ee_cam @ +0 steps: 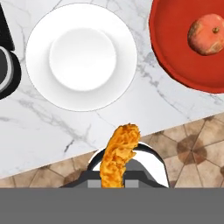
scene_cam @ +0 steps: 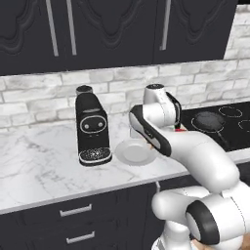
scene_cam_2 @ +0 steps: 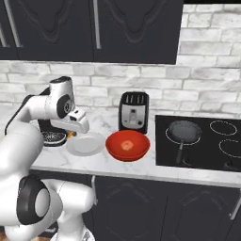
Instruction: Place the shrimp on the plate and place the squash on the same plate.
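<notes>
My gripper [ee_cam: 114, 180] is shut on the shrimp [ee_cam: 119, 155], a curved orange battered piece that rises from between the fingers. In the hand view it hangs over the counter's front edge, just short of the white plate [ee_cam: 81, 57], which has nothing on it. The squash [ee_cam: 208, 34], a red-orange lump with tan patches, lies in the red dish [ee_cam: 175, 57] to the right of the plate. In the right base view the gripper [scene_cam_2: 71, 132] hovers at the left rim of the plate [scene_cam_2: 85, 144], with the squash [scene_cam_2: 126, 145] in the dish beside it. The arm partly covers the plate [scene_cam: 135, 152] in the left base view.
A black coffee machine [scene_cam: 93, 129] stands just left of the plate. A black toaster [scene_cam_2: 133, 113] is behind the red dish [scene_cam_2: 113, 147]. A cooktop [scene_cam_2: 207, 150] with a dark pan [scene_cam_2: 184, 129] lies to the right. Dark cabinets hang above.
</notes>
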